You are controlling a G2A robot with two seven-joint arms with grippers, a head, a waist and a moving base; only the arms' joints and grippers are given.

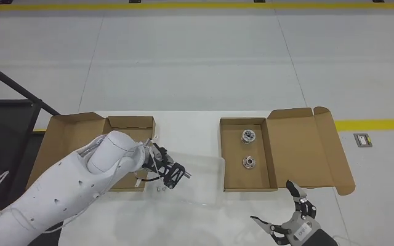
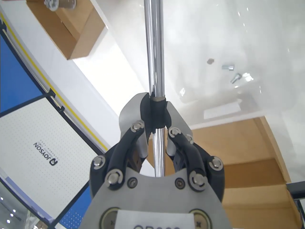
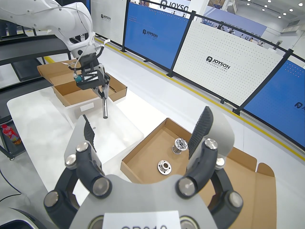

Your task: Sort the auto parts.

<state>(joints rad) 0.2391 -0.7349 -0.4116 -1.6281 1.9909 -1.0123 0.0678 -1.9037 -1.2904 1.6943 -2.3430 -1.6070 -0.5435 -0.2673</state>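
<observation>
Chrome rod (image 2: 153, 36), one piece, in hand. Left wrist view: left claw (image 2: 155, 110) clenched on the rod near its middle, the longer part jutting free past the pads; beyond it lies the clear bin (image 2: 214, 13) with small bolts (image 2: 232, 72) on its floor, and the left carton (image 2: 238, 144) just beside the bin. Right wrist view adds the attitude: rod hangs nearly upright, tip down over the bin's left end, above the counter (image 3: 35, 120); right claw (image 3: 146, 129) spread wide, empty, near the right carton (image 3: 143, 148) holding two flanged hubs (image 3: 180, 145). Top view adds the layout: bin between the two cartons, left claw over the bin's left end, right claw at the near right. Judged handling: rigid, dense, polished and slippery; an end grip invites swing or slip, so this hold nearer mid-length is steadier.
</observation>
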